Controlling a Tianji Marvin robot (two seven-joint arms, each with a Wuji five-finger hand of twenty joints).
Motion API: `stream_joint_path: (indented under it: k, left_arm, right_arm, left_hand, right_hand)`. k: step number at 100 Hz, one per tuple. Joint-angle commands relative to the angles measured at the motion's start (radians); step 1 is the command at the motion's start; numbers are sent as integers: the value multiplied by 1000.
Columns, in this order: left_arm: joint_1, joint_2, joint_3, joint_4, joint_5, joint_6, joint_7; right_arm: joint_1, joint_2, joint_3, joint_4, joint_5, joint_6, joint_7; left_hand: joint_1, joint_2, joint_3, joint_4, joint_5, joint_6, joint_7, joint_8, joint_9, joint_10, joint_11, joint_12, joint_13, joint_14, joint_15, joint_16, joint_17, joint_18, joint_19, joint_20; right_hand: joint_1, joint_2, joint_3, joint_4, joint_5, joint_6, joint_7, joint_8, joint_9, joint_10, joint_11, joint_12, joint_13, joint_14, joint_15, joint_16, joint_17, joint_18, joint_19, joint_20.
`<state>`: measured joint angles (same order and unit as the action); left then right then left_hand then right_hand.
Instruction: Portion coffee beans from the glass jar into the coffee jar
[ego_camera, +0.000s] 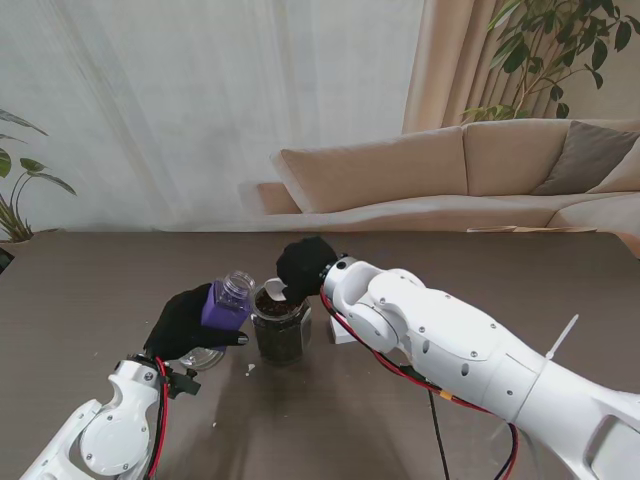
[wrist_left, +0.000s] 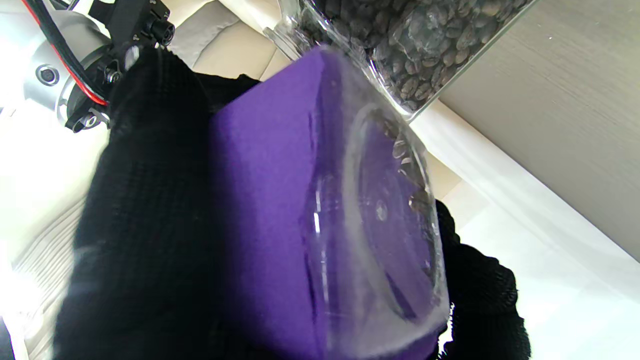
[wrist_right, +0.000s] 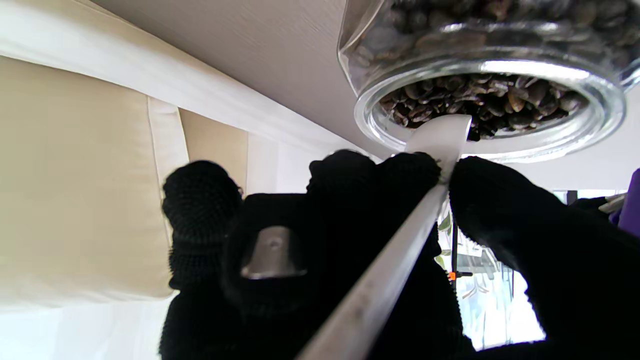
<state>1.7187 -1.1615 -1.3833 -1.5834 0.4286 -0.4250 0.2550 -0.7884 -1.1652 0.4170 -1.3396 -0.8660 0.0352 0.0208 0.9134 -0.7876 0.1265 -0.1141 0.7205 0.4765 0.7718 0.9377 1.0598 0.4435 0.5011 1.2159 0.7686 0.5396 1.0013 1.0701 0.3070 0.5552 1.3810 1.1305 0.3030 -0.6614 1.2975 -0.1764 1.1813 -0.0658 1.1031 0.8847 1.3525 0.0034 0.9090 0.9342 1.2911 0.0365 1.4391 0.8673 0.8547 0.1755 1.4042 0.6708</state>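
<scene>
Spoon (wrist_right: 400, 250), pinched in right hand (ego_camera: 303, 266), points into glass jar (ego_camera: 280, 325); left hand (ego_camera: 185, 322) grips tilted coffee jar (ego_camera: 227, 302).

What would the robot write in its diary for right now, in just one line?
left hand: holds purple jar tilted | right hand: holds white spoon at glass jar mouth | beans: still in glass jar

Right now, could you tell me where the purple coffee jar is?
The coffee jar sits tilted in the left robot hand, left of the bean-filled glass jar.
</scene>
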Motion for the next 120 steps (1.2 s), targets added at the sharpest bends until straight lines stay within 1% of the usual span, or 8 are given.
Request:
stream_joint_path:
  k: [1,20,40,58,82,97,120]
  left_arm:
    - [3,-1,-2,-8,-1,-5,-17]
    - [1,-1,0,-5,-3,-5,-18]
    - [-1,-1,3,-4,-5,-2,-20]
    - [-2,-1,6,-2,-6,0,-21]
    - [-5,-1,11,0,-9,4,-22]
    - [-7,-1,13,2,-10,5,-21]
    - [-5,-2,11,-1,-6,11,-17]
  right_arm:
    - [4,-9,-12,16,-7,-12,9]
    - [9,-13,-34,34,-4,-32,4]
    - [-8,-17,-24,33,31,-44,3]
    - [-23,-28,-9,28,92,-4,19]
    - [-20,-40,-7,32,141,66,41]
    - [-23,-42,6,31,150,87,40]
    - [-38,-35,38,6,167,109,52]
  left_hand:
    - [378,573,388,36,79,-125,144,63,73,-31,108,45,55,51,151,37,-47,-63,-12,16]
    - [378,574,388,37,80,-125,145,63,74,-29,108,45,55,51,151,37,-47,-64,-12,16]
    - [378,574,388,36,79,-127,145,63,74,-31,108,45,56,51,151,37,-47,-64,-12,16]
    - [378,574,387,36,79,-127,145,63,74,-31,107,45,57,49,151,37,-47,-65,-12,16]
    - [378,574,388,37,78,-126,144,62,72,-32,107,45,56,50,151,37,-48,-65,-12,15]
    - [378,574,388,37,80,-125,144,62,72,-30,107,44,55,51,150,37,-48,-64,-12,15]
    - [378,574,388,37,79,-124,143,62,72,-29,106,44,54,53,149,37,-48,-64,-13,15]
  right_hand:
    - [-5,9,16,6,-3,-28,29,14,5,10,6,3,28,-104,3,-8,89,-13,0,2]
    - [-7,10,15,5,-6,-32,29,15,2,7,6,3,27,-102,2,-8,89,-15,0,2]
    - [-8,10,16,5,-8,-35,29,15,-1,4,6,4,28,-105,0,-9,86,-18,-1,1]
    - [-4,6,16,4,-8,-36,30,15,-2,7,8,4,28,-100,-1,-10,86,-19,-1,1]
    - [0,4,14,3,-11,-32,30,14,-3,10,7,3,28,-96,-1,-10,83,-13,-1,2]
    - [1,2,16,3,-12,-28,31,13,-3,14,8,3,27,-95,0,-10,82,-10,1,2]
    - [2,2,16,4,-11,-23,34,9,-3,15,9,2,27,-91,2,-9,82,-10,3,2]
